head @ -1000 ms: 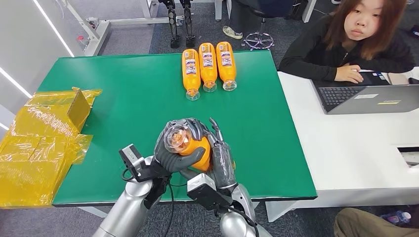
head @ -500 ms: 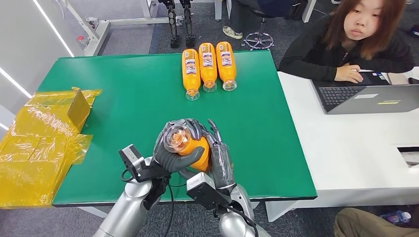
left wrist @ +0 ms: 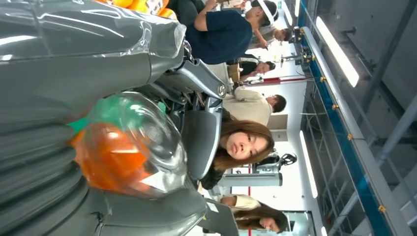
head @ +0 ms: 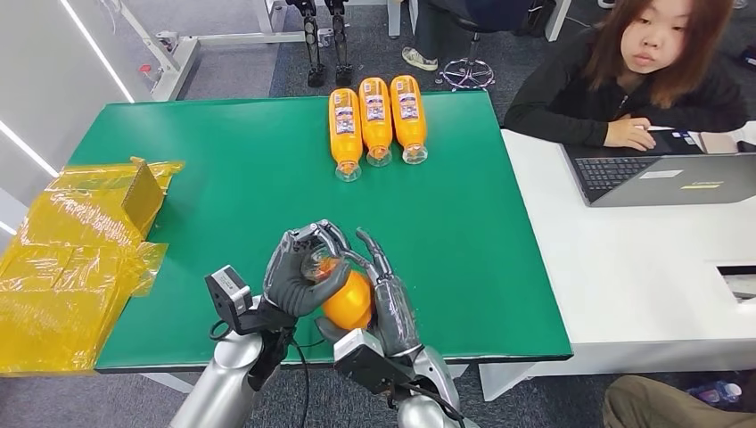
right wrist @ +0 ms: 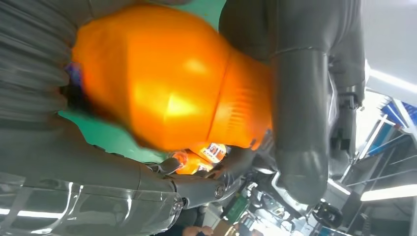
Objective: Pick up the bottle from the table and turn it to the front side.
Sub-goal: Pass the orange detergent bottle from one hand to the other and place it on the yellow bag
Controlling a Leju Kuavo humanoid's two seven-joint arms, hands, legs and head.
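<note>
You have the orange bottle (head: 346, 299) off the green table (head: 223, 187), above its near edge, held between both hands. Your left hand (head: 299, 275) wraps its fingers over the clear cap end; your right hand (head: 382, 290) cups the orange body from the right. The label side is hidden, so its facing can't be told. Three more bottles (head: 375, 120) lie at the far edge.

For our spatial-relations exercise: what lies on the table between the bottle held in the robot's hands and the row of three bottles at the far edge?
Nothing: the head view shows bare green table between the held bottle and the three bottles.
</note>
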